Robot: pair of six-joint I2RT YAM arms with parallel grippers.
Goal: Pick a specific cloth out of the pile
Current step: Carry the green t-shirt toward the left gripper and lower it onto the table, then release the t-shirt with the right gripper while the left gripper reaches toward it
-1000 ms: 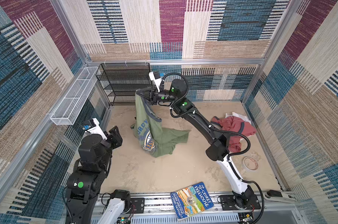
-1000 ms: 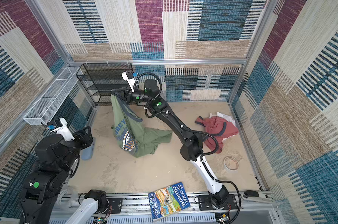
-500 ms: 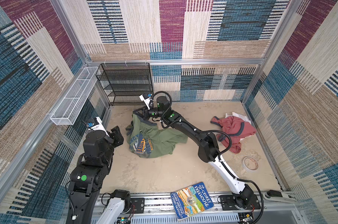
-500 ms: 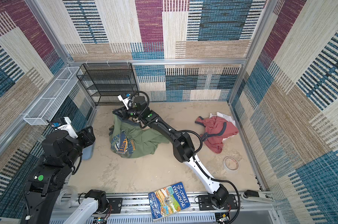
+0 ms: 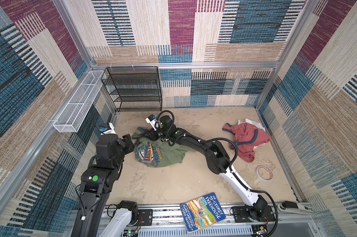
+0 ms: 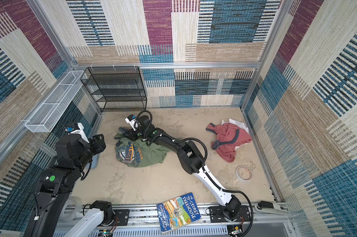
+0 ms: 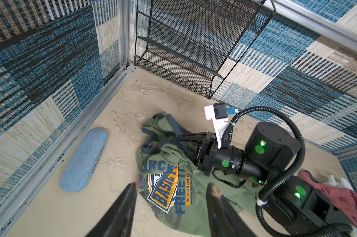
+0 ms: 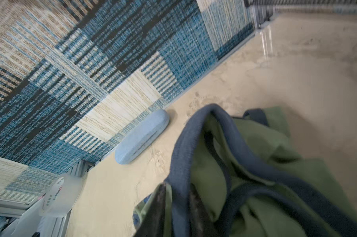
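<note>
Olive-green cloth lies crumpled on the table, left of centre in both top views, print facing up. It's well apart from the pile, i.e. dusty-red garment w/ navy trim over a white one, at the far right.

R gripper sits low at the cloth's collar end. The R wrist view shows the greyish-blue collar band running btwn its 2 fingers; gap is narrow, can't tell if the band is pinched or loose.

L gripper hangs high above the table, short of the cloth, jaws apart, nothing btwn them.

Blue glasses case lies along the left wall, near the cloth, not touching. Book rests on the front rail.
</note>
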